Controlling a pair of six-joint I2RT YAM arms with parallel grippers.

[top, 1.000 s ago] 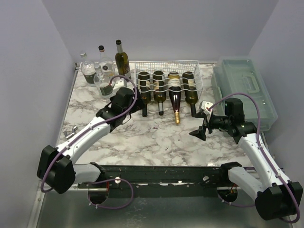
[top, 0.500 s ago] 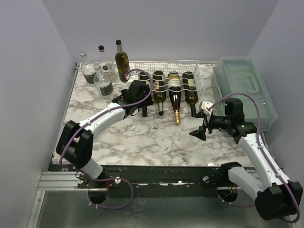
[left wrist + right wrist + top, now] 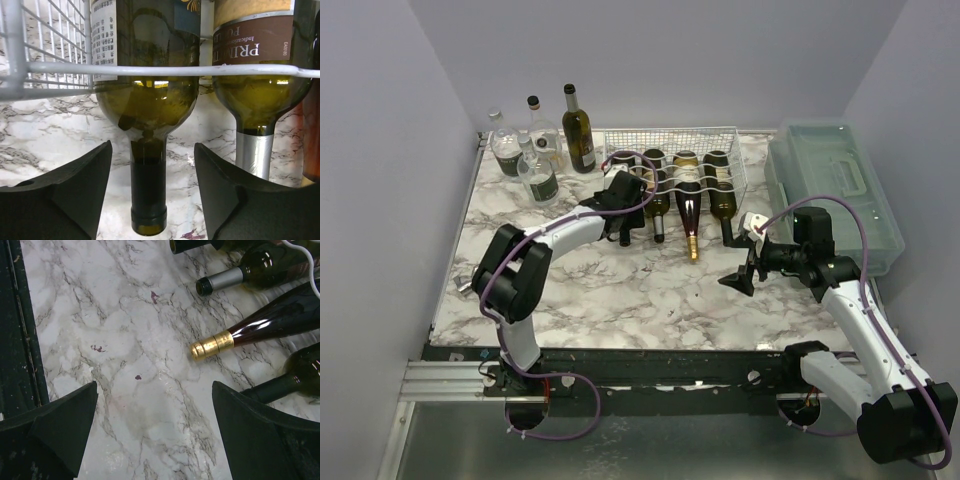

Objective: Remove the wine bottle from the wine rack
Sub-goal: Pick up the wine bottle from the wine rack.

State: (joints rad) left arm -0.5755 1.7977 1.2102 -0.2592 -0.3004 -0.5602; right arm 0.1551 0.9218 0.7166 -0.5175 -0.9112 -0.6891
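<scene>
Black fingers (image 3: 75, 190) of my left claw (image 3: 152, 172) stood part-open, flanking dark neck of green wine bottle (image 3: 147, 110), gaps both sides, nothing held. Bottle lay in leftmost cradle of white wine rack (image 3: 50, 70); my right claw (image 3: 155, 390) gaped empty.

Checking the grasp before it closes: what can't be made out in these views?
Top external: the left arm's wrist covers the neck of the leftmost racked bottle, hiding the jaws there.
Left wrist: the top edge cuts off that bottle's body; a wire of the wine rack crosses its label.
Right wrist: frame edges cut off every bottle body, including the gold-capped bottle; most of the rack is out of view.
</scene>
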